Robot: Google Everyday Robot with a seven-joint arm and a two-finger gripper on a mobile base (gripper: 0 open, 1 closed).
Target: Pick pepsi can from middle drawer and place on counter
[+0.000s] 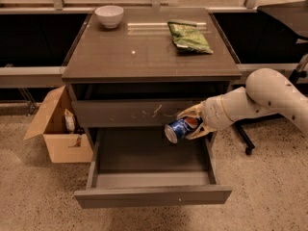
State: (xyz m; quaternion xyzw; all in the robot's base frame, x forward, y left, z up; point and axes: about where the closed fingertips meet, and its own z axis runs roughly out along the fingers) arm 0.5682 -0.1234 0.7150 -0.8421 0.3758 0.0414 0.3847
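Observation:
My gripper [191, 122] is shut on the pepsi can [179, 128], a small blue can with a silver end, held on its side. It hangs in the air above the open middle drawer [150, 195], level with the scratched drawer front [139, 112] above it. The arm comes in from the right. The counter [144, 52], a glossy grey-brown top, lies above and behind the can. The drawer's inside shows no other objects.
A white bowl [109, 16] stands at the counter's back left. A green snack bag [188, 36] lies at its back right. An open cardboard box [57, 126] sits on the floor left of the cabinet. A dark chair base [248, 143] stands to the right.

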